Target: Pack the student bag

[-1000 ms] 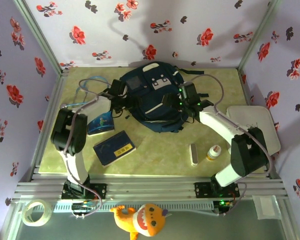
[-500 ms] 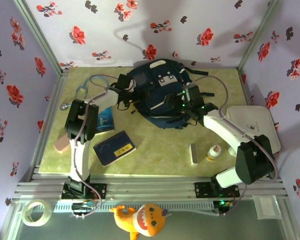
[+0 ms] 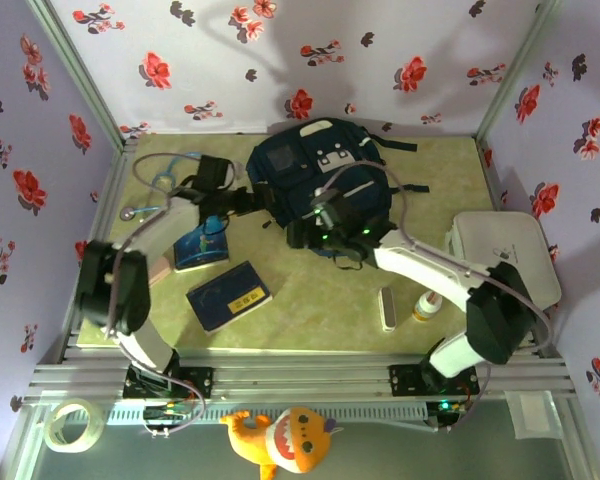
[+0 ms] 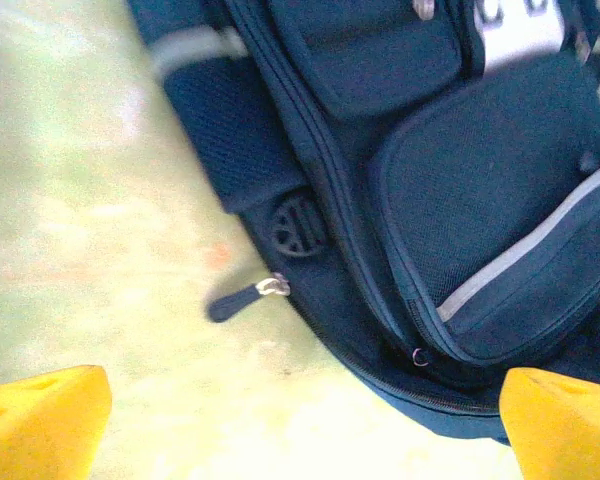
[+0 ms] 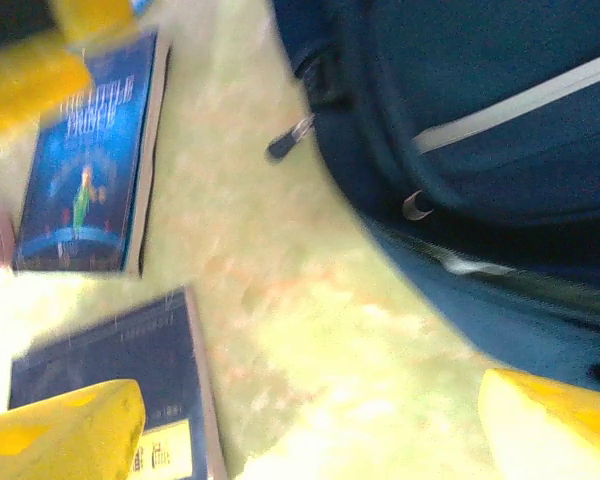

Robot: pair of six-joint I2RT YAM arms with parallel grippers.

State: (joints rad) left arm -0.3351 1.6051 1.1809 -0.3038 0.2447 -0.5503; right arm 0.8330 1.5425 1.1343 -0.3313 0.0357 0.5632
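We judge packing barely begun: the student bag (image 3: pixel 320 172) lies far-centre on the tabletop (image 3: pixel 310 300), apparently zipped, the light-blue book (image 3: pixel 202 246), navy book (image 3: pixel 228 295) and small bottle (image 3: pixel 427 305) lie outside it, and left hand (image 4: pixel 300 430) and right hand (image 5: pixel 305 430) are spread, empty.

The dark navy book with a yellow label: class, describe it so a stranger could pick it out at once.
Find the large dark navy fabric backpack on the yellow-green table. Two blue books lie left of it. The dark navy book, nearer the front edge, has a plain cover with a yellow label, unlike the illustrated blue book.
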